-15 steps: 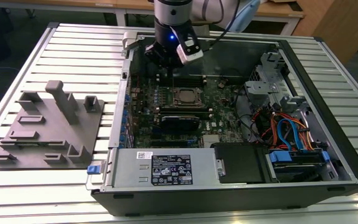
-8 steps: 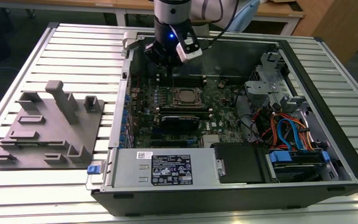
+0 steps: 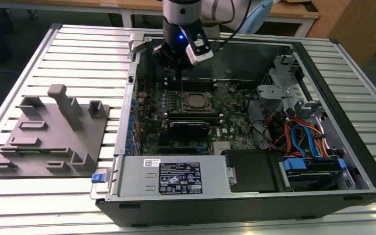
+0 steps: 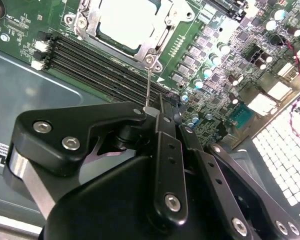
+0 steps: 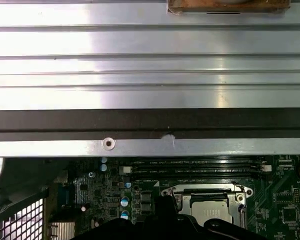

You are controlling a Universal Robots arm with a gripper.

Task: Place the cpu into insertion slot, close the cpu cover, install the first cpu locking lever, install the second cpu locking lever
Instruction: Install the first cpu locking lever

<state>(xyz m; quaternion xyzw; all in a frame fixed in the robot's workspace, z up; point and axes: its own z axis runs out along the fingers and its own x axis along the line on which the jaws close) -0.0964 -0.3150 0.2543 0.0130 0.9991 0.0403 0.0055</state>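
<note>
Lying flat on the motherboard (image 4: 225, 60), the cpu (image 4: 125, 20) is framed by the lowered cpu cover (image 4: 162, 36) — and a thin wire locking lever (image 4: 148, 85), rising from the cover's corner, is pinched by the closed gripper (image 4: 151, 111).

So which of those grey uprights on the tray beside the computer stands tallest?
The slim post; it rises well above the short blocks around it on the grey tray.

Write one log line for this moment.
chip: seated | cover: down over it | tool: shut on thin lever
</note>
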